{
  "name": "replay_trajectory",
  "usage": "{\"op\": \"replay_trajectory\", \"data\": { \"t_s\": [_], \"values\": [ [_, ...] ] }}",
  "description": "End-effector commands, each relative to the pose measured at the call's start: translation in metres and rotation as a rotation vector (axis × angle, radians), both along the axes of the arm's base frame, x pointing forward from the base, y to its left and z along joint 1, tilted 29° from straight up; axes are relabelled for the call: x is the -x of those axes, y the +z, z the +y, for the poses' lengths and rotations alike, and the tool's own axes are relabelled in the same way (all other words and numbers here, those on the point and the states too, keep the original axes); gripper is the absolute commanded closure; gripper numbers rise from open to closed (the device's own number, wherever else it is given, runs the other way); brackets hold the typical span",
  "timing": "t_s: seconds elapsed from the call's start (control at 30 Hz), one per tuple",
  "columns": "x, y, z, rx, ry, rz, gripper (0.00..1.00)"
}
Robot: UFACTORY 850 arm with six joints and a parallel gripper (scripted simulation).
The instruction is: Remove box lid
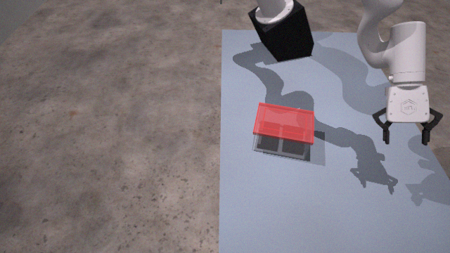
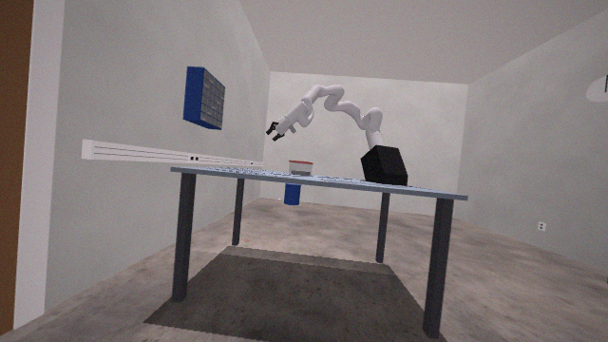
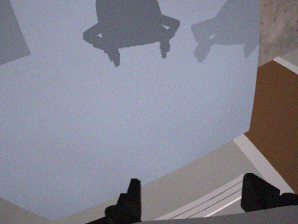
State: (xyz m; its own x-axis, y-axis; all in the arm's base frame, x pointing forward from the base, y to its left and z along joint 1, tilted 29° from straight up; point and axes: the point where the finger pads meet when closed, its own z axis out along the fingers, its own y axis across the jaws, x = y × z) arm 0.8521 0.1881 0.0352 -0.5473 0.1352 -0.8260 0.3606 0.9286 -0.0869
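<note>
A red, see-through lid [image 1: 284, 123] [image 2: 300, 162] sits on top of a grey box [image 1: 281, 147] [image 2: 300, 170] near the left edge of the pale blue table [image 1: 281, 211] [image 2: 313, 180] [image 3: 120, 129]. My gripper [image 1: 406, 138] [image 2: 275, 133] [image 3: 193, 194] is open and empty. It hangs high above the table's right side, well away from the lid. The wrist view shows bare table with the gripper's shadows; the box and lid are out of that view.
The arm's black base block [image 1: 283, 31] [image 2: 384, 165] stands at the back of the table. A blue cabinet [image 2: 204, 98] hangs on the left wall, and a blue cylinder [image 2: 293, 194] stands on the floor behind the table.
</note>
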Motion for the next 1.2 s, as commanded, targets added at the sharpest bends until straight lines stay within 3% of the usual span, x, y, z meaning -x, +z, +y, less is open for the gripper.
{"op": "replay_trajectory", "data": {
  "t_s": [0.0, 0.63, 0.77, 0.83, 0.9, 0.93, 1.0, 1.03, 1.1, 1.13, 1.17],
  "values": [
    [-0.001, 0.002, 0.001, -0.001, 0.001, -0.002, 0.00],
    [0.002, 0.001, -0.001, 0.011, 0.006, 0.003, 0.00],
    [0.026, -0.001, -0.017, 0.111, 0.058, 0.048, 0.00],
    [0.052, -0.003, -0.034, 0.228, 0.120, 0.099, 0.00],
    [0.052, -0.003, -0.034, 0.228, 0.120, 0.099, 0.00],
    [0.068, -0.005, -0.045, 0.302, 0.157, 0.131, 0.00],
    [0.068, -0.005, -0.045, 0.302, 0.157, 0.131, 0.00],
    [0.087, -0.007, -0.058, 0.383, 0.200, 0.167, 0.00],
    [0.087, -0.007, -0.058, 0.383, 0.200, 0.167, 0.00],
    [0.108, -0.008, -0.072, 0.475, 0.247, 0.208, 0.00],
    [0.108, -0.008, -0.072, 0.475, 0.247, 0.208, 0.00]
  ]
}}
